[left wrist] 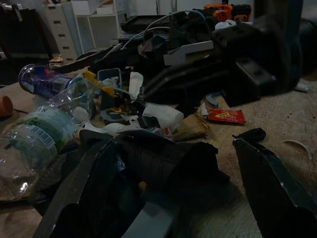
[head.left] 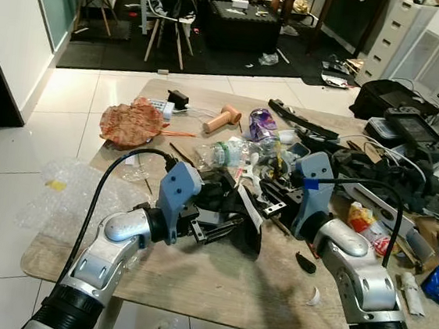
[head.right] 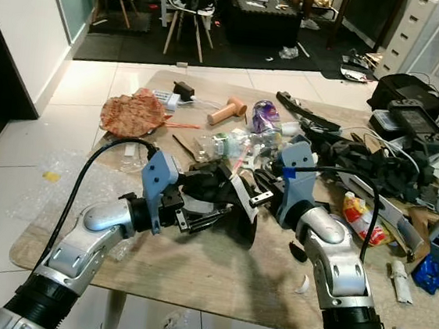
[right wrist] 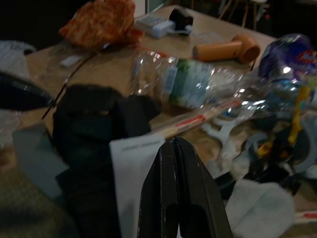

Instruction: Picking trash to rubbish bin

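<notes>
My left end effector (head.left: pixel 225 226), fingers spread wide, straddles the black crumpled trash (head.left: pixel 223 200); my right end effector (right wrist: pixel 179 163), closed and empty, sits just beyond it.

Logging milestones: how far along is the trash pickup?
Early. Nothing looks binned, and I can't make out a rubbish bin. In hand: the left tool, fingers spread, straddles a crumpled black wrapper on the table; the right tool, shut and empty, points at the same pile. Left: the crushed plastic bottle, purple can, orange crumpled wrapper and red sachet.
</notes>
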### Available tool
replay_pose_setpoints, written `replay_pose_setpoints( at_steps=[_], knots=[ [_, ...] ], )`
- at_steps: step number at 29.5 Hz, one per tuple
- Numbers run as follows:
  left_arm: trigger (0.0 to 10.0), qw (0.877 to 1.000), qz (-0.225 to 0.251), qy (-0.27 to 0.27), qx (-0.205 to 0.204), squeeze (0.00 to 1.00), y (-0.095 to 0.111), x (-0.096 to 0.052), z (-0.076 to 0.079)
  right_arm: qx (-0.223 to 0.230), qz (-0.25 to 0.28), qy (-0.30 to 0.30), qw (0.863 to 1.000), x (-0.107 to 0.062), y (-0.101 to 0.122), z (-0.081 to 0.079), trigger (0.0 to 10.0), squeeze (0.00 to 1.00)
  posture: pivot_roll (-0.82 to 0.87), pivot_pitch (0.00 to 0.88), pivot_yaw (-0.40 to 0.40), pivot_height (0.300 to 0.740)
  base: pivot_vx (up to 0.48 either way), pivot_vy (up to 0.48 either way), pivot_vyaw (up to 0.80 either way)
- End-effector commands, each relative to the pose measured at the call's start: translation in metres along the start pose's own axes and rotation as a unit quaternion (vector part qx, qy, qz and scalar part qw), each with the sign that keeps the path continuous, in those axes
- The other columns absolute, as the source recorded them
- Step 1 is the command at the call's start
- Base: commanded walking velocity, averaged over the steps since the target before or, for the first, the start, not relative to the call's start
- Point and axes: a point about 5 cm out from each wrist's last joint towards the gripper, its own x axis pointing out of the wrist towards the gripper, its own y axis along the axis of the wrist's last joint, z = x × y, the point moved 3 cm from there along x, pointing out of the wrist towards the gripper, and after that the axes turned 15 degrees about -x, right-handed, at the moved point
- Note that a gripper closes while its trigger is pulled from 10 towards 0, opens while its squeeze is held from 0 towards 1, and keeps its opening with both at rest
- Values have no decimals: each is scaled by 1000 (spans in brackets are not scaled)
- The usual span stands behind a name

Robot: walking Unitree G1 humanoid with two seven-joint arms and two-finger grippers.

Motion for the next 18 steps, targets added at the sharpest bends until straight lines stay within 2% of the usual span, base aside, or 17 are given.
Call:
replay_pose_setpoints(
  at_steps=[1, 5, 6, 7, 8, 9, 11, 18],
  knots=[
    [10000, 1000, -4, 0, 1, 0, 0, -2, -1, -3, -10, 8, 1000, -2, -3, -3, 0, 0, -109, 62, -14, 740, 0, 0, 0],
    [10000, 1000, -5, 0, 1, 0, 0, -2, -1, 4, -20, 18, 1000, -3, -6, -6, 0, 0, -110, 65, -12, 740, 0, 0, 0],
    [10000, 1000, -6, 0, 1, 0, 0, -2, -1, 7, -36, 42, 998, -6, -12, -12, 2431, 0, -109, 66, -12, 740, 0, 0, 0],
    [10000, 1000, -6, 0, 2, 0, 0, -2, -1, 10, -47, 59, 997, -8, -15, -17, 8314, 24, -109, 67, -12, 740, 0, 0, 0],
    [10000, 1000, -6, 0, 2, 0, 0, -2, -1, -17, -65, 64, 996, -11, -21, -19, 10000, 1000, -110, 70, -12, 740, 0, 0, 0],
    [10000, 1000, -6, 0, 2, 0, 0, -2, -1, -17, -65, 64, 996, -11, -21, -19, 10000, 1000, -110, 70, -12, 740, 0, 0, 0],
    [10000, 1000, -6, 0, 2, 0, 1, -2, -1, -46, -75, 54, 995, -12, -25, -17, 10000, 1000, -110, 73, -11, 740, 0, 0, 0],
    [10000, 1000, -5, 0, 2, 0, 1, -2, -2, -68, -57, 79, 993, -10, -19, -25, 10000, 1000, -110, 76, -10, 740, 0, 0, 0]
  ],
)
